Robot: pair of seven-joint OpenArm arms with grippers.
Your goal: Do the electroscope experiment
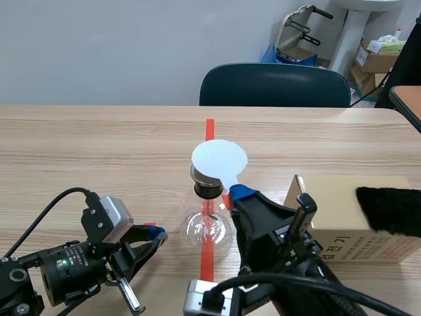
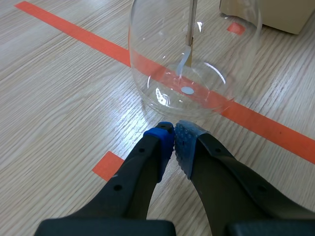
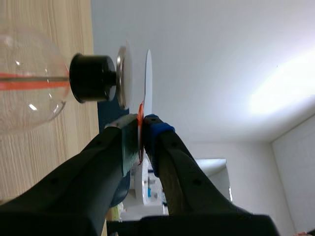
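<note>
Glass flask (image 2: 147,93) holds rod (image 2: 192,19) (foil-tipped).

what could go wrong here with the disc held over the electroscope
1. The white disc, pinched by its tab in the right gripper, hangs just clear of the metal plate; a slight dip might touch it or push the glass flask over.
2. The shut left gripper lies close beside the flask's base; a nudge there might shift it.
</note>
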